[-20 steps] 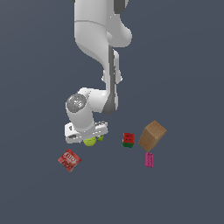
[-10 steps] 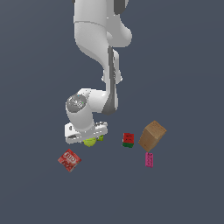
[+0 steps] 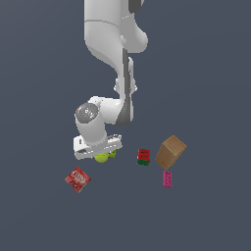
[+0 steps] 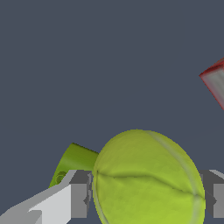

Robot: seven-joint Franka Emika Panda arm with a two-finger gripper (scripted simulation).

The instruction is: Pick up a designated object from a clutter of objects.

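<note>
The yellow-green ball fills the space between my two fingers in the wrist view, both pads against its sides. In the exterior view the ball shows just under my gripper, mostly hidden by the hand. The tiny green brick lies just behind the ball, beside one finger; in the exterior view it peeks out next to the ball. The gripper is shut on the ball.
A red square packet lies toward the exterior view's left; its corner shows in the wrist view. A red-green block, a brown box and a pink brick lie toward the exterior view's right.
</note>
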